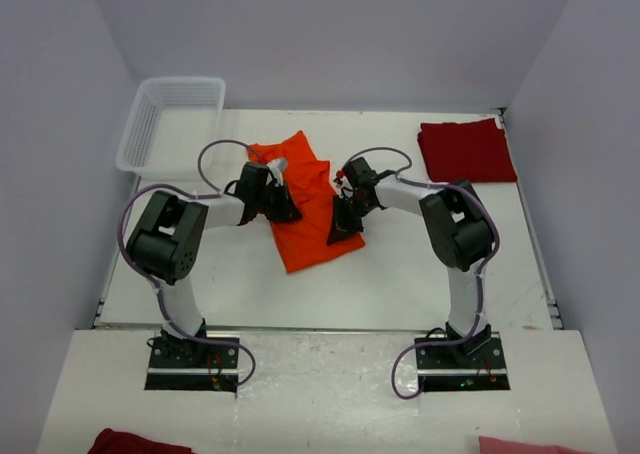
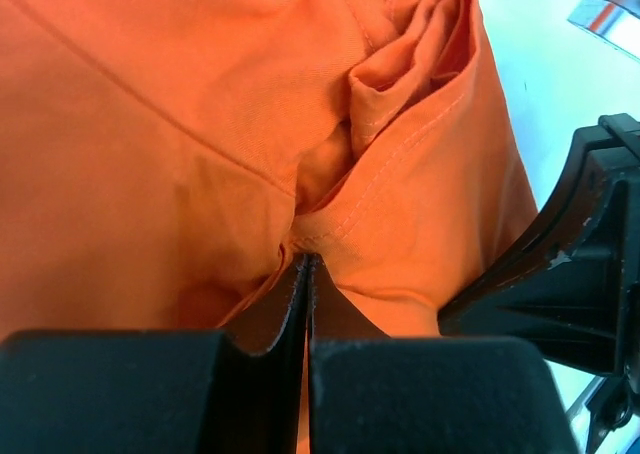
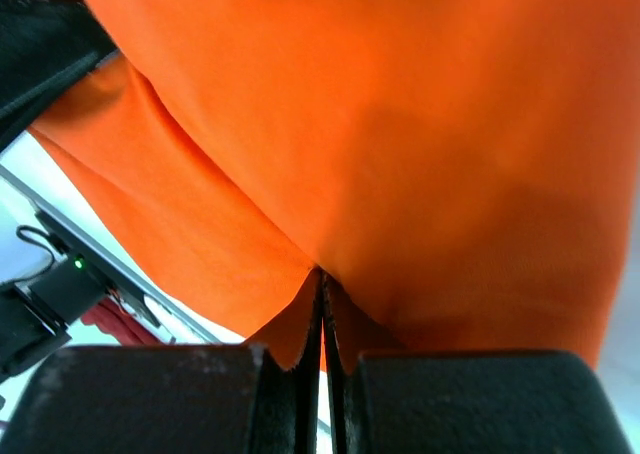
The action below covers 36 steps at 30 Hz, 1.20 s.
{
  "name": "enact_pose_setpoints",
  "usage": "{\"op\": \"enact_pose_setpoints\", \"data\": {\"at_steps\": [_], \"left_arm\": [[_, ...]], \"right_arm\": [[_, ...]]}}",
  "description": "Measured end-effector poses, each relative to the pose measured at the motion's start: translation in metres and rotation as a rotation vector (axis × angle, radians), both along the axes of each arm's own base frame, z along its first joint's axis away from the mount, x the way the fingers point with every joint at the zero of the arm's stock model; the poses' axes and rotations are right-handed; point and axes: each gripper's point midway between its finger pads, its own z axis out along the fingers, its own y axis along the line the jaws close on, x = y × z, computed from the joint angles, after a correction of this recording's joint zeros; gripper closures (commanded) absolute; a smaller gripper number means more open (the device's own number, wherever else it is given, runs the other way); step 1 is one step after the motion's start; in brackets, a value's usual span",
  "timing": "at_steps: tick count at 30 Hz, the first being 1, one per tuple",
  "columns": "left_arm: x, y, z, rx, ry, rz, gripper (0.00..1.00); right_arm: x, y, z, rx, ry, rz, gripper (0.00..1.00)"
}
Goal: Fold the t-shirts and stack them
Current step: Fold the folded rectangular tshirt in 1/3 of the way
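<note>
top external showed the orange shirt mid-table and the red shirt folded at 2 o'clock. left gripper and right gripper each pinched fully shut on orange cloth. the fold likely needed both moving together, edge kept taut.

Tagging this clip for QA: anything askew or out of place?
The white basket at the far left corner seems to overhang the table edge. The orange t-shirt lies diagonally, sleeve bunched by the left gripper; that and the right gripper are shut on it. The dark red t-shirt lies folded flat. No damage visible.
</note>
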Motion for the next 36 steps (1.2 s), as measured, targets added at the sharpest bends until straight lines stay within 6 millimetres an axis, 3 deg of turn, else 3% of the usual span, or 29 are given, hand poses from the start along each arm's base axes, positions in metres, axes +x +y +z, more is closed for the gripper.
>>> {"op": "enact_pose_setpoints", "data": {"at_steps": [13,22,30,36], "left_arm": [[-0.057,-0.018,-0.001,0.036,0.013,-0.075,1.00],[-0.095,-0.016,-0.002,0.074,0.004,-0.100,1.00],[-0.102,-0.010,-0.002,0.093,0.011,-0.096,1.00],[-0.093,-0.008,0.003,0.119,0.000,-0.080,1.00]], "right_arm": [[-0.094,-0.014,-0.002,0.028,-0.048,-0.016,1.00],[-0.135,-0.008,-0.002,0.072,-0.064,-0.010,1.00],[-0.161,0.014,0.000,0.074,-0.091,0.038,1.00],[-0.170,0.018,0.003,0.042,-0.124,0.054,1.00]]}}
